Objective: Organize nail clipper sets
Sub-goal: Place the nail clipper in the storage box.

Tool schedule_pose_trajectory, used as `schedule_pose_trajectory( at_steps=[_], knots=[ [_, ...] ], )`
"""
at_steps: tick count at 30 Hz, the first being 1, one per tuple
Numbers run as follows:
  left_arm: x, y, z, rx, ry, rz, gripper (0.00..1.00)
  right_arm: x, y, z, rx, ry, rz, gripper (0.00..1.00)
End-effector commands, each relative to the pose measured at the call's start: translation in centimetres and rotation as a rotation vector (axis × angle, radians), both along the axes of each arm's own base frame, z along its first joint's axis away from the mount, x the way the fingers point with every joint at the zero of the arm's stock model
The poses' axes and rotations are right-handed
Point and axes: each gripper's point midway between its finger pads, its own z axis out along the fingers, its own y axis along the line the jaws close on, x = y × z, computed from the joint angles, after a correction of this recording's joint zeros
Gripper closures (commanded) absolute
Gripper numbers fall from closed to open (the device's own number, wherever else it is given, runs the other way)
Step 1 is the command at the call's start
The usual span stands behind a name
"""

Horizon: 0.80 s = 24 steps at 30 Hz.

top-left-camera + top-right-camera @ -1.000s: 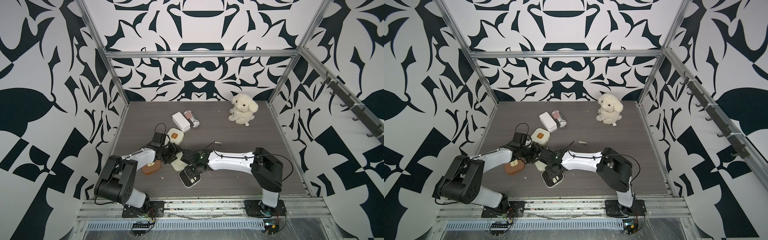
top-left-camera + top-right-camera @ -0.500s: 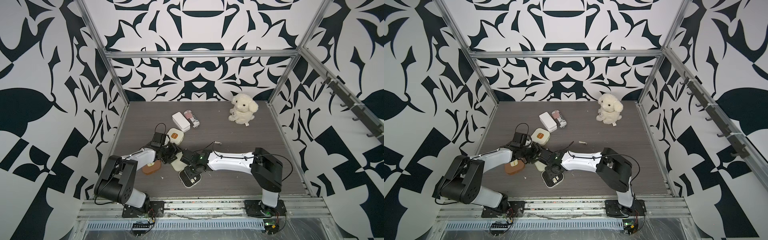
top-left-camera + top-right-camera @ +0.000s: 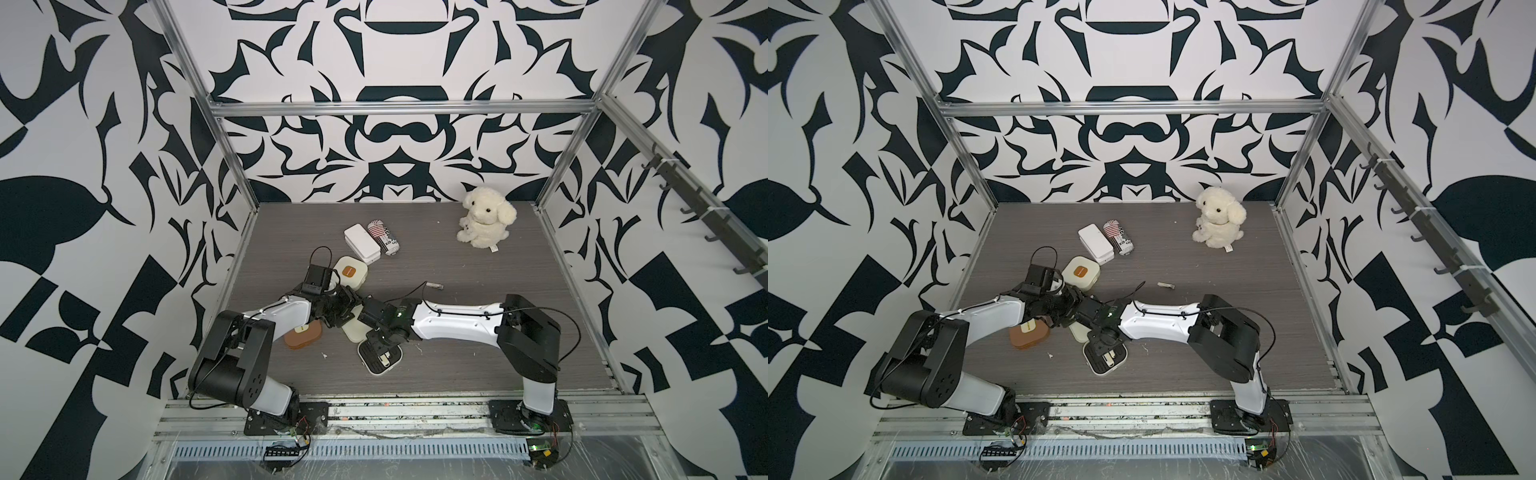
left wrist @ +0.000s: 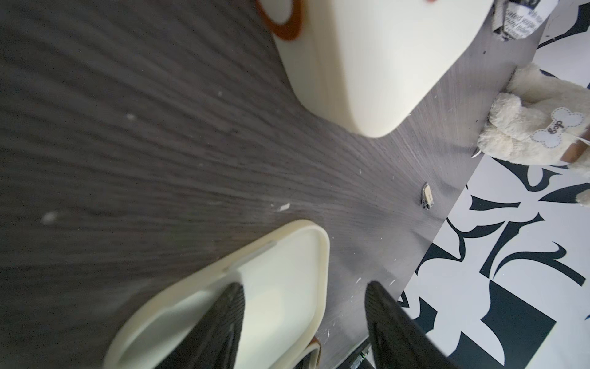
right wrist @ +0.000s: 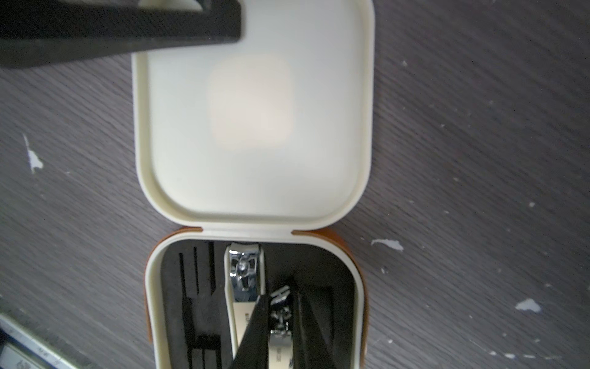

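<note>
An open cream case (image 3: 380,360) lies near the table's front, its lid (image 5: 255,121) flat and its black slotted inside (image 5: 191,287) showing. One metal clipper (image 5: 244,278) sits in a slot. Beside it, my right gripper (image 5: 280,292) is shut on a second small clipper (image 5: 281,314), low over the black inside. My left gripper (image 4: 303,287) is open astride the lid's far rim (image 4: 321,281), with one finger (image 4: 223,322) inside the lid and the other off it. A tan-brown case (image 3: 302,335) lies shut under the left arm. A closed cream case (image 3: 351,272) sits behind.
A plain white box (image 3: 361,243) and a striped can (image 3: 385,237) lie behind the cases. A plush dog (image 3: 484,222) sits at the back right. One loose metal clipper (image 3: 434,286) lies mid-table behind the right arm. Patterned walls close in on three sides.
</note>
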Motion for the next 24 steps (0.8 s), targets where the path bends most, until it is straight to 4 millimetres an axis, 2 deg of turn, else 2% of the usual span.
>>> schedule_pose_trajectory(
  at_steps=[1,6,24],
  knots=[
    [-2.1,1.3,-2.5,0.077,0.097,0.008,0.35,0.2,-0.8,0.8,-0.005,-0.029,0.008,0.96],
    [-2.1,1.4,-2.5,0.08,0.098,0.01,0.35,-0.2,-1.6,0.0,-0.021,-0.017,0.012,0.96],
    [-2.0,1.4,-2.5,0.086,0.099,0.01,0.35,-1.5,-2.5,-1.2,-0.034,0.027,0.049,0.96]
  ],
)
